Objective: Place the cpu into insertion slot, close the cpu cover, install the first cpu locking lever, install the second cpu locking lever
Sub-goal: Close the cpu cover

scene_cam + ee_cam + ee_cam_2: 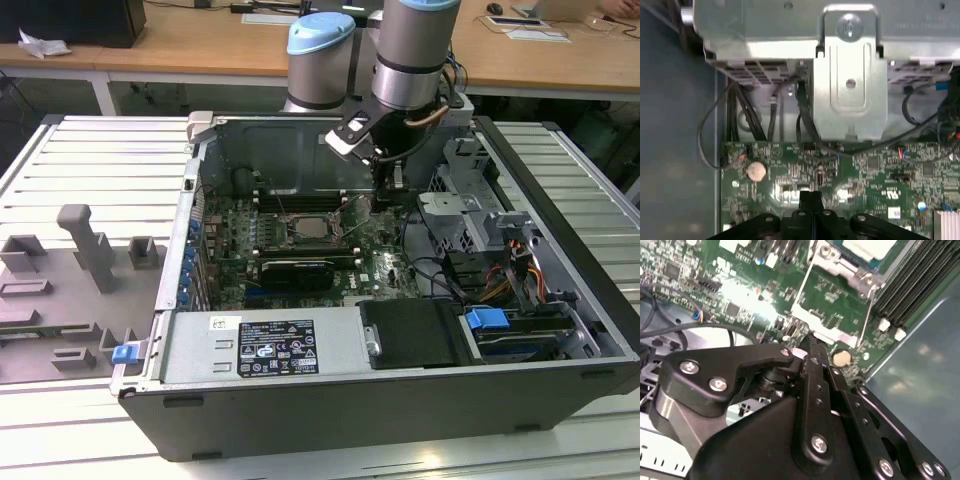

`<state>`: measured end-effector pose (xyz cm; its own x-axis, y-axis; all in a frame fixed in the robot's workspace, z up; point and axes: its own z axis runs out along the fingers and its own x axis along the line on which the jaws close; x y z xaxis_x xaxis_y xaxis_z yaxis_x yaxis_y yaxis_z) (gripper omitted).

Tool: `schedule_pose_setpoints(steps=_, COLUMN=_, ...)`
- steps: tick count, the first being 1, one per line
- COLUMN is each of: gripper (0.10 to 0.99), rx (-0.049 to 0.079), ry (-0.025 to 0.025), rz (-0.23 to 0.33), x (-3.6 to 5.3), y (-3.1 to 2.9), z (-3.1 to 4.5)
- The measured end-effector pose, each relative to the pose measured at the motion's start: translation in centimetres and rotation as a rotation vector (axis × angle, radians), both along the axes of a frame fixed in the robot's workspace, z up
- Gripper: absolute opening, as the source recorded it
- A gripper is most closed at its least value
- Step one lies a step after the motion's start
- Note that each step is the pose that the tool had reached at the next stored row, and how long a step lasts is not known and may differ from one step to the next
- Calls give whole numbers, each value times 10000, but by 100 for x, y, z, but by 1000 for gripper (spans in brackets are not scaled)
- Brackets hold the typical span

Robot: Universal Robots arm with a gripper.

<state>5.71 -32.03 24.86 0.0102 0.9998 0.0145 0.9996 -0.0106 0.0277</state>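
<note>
- The gripper [386, 183] hangs low over the green board [880, 170], just to the exterior view's right of the insertion slot [297, 228].
- Its fingers [805, 199] are pressed together, holding nothing.
- The cpu [318, 226] lies flat in that slot.

Black claw [810, 197] above speckled green circuit board [880, 170]; nearby, pale silvery cpu [318, 227]; close by, grey metal bracket [850, 75].

Exterior view high, angled down into the computer case [400, 410] — both wrist views close over its motherboard [875, 170]
</note>
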Motion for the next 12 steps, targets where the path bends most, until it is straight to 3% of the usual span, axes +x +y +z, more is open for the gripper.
schedule_pose_setpoints(steps=5, gripper=106, rx=-1, ry=5, rz=4, x=-205, y=3, z=0)
schedule_pose_setpoints(steps=12, gripper=106, rx=0, ry=4, rz=10, x=-303, y=2, z=0)
